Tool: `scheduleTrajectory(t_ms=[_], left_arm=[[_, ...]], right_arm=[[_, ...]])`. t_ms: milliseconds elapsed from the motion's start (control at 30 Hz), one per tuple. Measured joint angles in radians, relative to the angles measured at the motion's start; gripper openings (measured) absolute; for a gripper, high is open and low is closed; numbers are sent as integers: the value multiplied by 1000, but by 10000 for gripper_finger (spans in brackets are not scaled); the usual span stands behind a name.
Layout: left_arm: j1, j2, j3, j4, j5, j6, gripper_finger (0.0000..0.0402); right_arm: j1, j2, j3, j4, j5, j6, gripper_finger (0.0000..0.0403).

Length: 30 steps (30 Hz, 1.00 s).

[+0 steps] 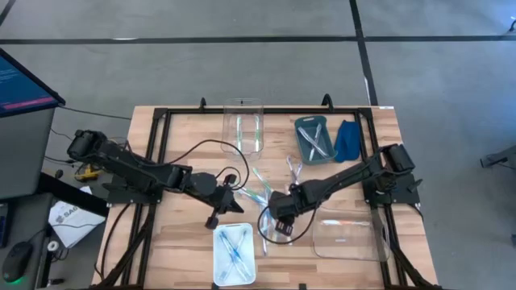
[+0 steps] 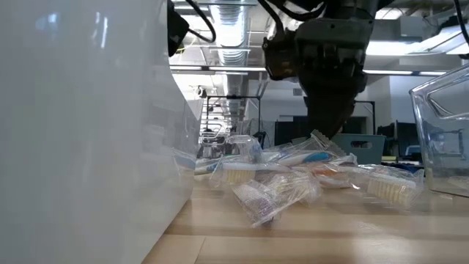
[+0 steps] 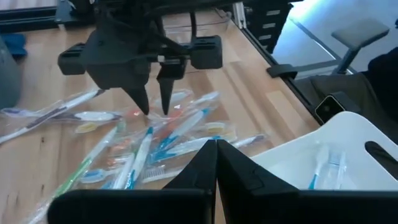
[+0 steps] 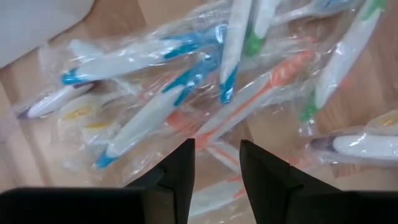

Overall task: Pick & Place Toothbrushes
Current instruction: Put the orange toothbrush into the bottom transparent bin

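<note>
A loose pile of wrapped toothbrushes [image 1: 262, 193] is seen mid-surface on the wooden surface [image 1: 185, 145], between the 2 arms. In the right wrist view the toothbrushes [image 4: 205, 93] are shown in clear wrappers, with blue, green, orange and purple-tipped handles, overlapping at mixed angles.

The right gripper [image 3: 154, 102] is held point-down over the pile, fingers part-spread with a narrow gap; nothing is seen pinched between them. The tips are just above or touching the wrappers; contact cannot be told. In the right wrist view the right gripper [image 4: 214, 168] is placed over an orange toothbrush [image 4: 261, 93].

The left gripper [image 3: 216, 155] is pressed together, empty, beside the pile and just above a white tray [image 1: 234, 254] near the front edge, in which a few blue toothbrushes are laid.

3 more containers are noted in the high view: a clear bin [image 1: 243, 109] at the back with green toothbrushes, a grey-blue tray [image 1: 300, 145] with a few toothbrushes, a clear bin [image 1: 347, 238] front right. A folded blue cloth [image 1: 347, 138] is lying just beside the grey-blue tray.
</note>
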Motion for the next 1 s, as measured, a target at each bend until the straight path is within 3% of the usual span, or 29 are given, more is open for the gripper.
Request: scheduleTrajectory(t_ms=[167,600,1000], left_arm=[[0,0,0,4,-15,26,2],[10,0,0,5,-30,21,2],[10,0,0,7,-30,-2,2]], right_arm=[[3,6,0,-1,0,10,135],[27,7,0,37,20,49,238],[69,7,0,47,104,115,222]])
